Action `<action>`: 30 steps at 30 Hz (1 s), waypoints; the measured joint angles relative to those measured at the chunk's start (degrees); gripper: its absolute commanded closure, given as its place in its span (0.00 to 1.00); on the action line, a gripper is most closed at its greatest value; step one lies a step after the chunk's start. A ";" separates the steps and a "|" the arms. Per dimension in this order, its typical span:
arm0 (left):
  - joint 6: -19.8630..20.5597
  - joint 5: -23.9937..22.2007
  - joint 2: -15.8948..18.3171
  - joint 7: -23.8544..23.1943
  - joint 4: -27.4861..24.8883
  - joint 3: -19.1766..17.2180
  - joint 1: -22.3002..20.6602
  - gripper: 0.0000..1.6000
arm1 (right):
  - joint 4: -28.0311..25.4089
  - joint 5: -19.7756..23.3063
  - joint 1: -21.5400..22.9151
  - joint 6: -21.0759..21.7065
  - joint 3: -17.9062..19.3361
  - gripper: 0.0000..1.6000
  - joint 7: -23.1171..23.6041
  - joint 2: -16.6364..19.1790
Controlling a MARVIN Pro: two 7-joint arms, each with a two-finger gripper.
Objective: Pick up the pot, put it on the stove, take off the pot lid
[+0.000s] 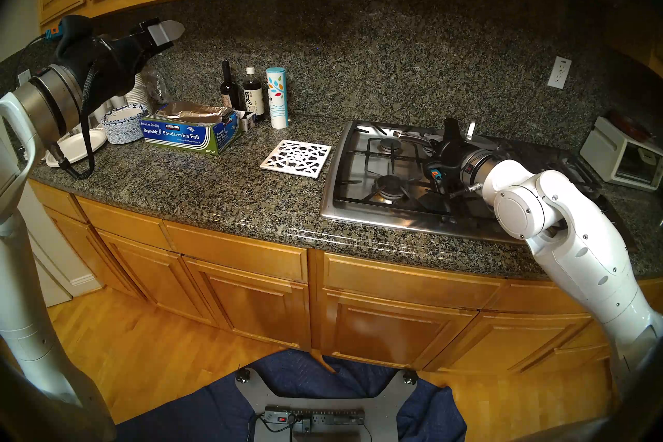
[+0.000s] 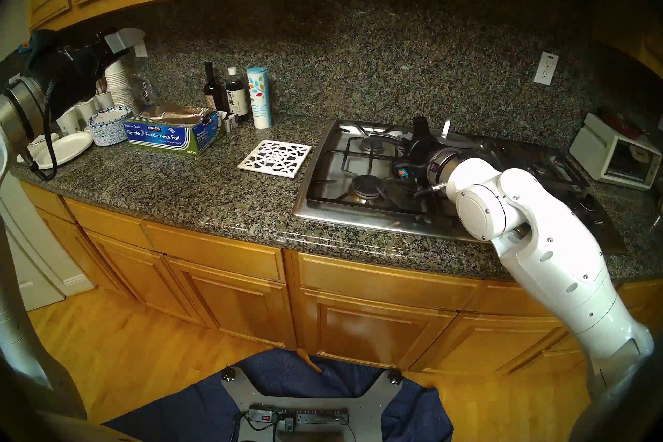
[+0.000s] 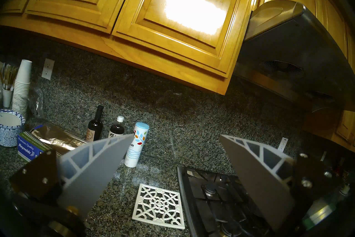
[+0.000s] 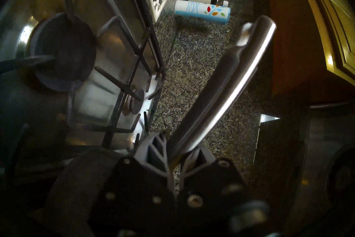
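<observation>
The pot's long silver handle [image 4: 221, 84] runs up and away from my right gripper [image 4: 176, 153], which is shut on it close to its base. From the head, the handle [image 1: 407, 135] pokes left out of the right gripper [image 1: 430, 140], over the back of the stove [image 1: 358, 161]. My right wrist hides the pot's body and almost all of the pot lid. Only an upright silver piece [image 1: 471, 130] and part of the round grey lid show behind the wrist. My left gripper [image 3: 176, 135] is raised high at the far left [image 1: 168, 32], open and empty.
A white lattice trivet [image 1: 296, 158] lies just left of the stove. Further left stand a salt canister [image 1: 277, 97], two dark bottles, a foil box [image 1: 190, 134] and stacked paper plates and cups. A white toaster oven [image 1: 624, 158] sits at the right. Wall cabinets hang above.
</observation>
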 measured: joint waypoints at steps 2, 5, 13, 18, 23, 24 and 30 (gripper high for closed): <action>0.00 0.00 0.01 0.00 0.00 0.00 0.00 0.00 | -0.36 -0.39 0.41 -0.05 -0.74 1.00 0.29 -0.53; 0.00 0.00 0.01 0.00 0.00 0.00 0.01 0.00 | -0.78 -1.04 1.02 -0.34 -1.87 1.00 0.62 -1.31; 0.02 0.00 0.01 0.00 0.00 0.00 0.03 0.00 | -2.18 -2.98 2.52 -1.92 -4.46 1.00 1.50 -4.19; 0.02 0.00 0.02 0.00 0.00 -0.01 0.05 0.00 | -3.06 -4.25 3.50 -2.74 -5.58 1.00 2.40 -6.31; 0.02 0.00 0.02 0.00 0.00 -0.01 0.07 0.00 | -3.76 -5.68 4.51 -3.01 -6.77 1.00 3.26 -8.24; 0.02 0.00 0.02 0.00 0.00 -0.01 0.07 0.00 | -3.85 -5.95 4.68 -2.99 -7.00 1.00 3.41 -8.55; 0.02 0.00 0.03 0.00 0.00 -0.01 0.07 0.00 | -4.19 -7.98 5.90 -2.44 -9.08 1.00 4.42 -10.70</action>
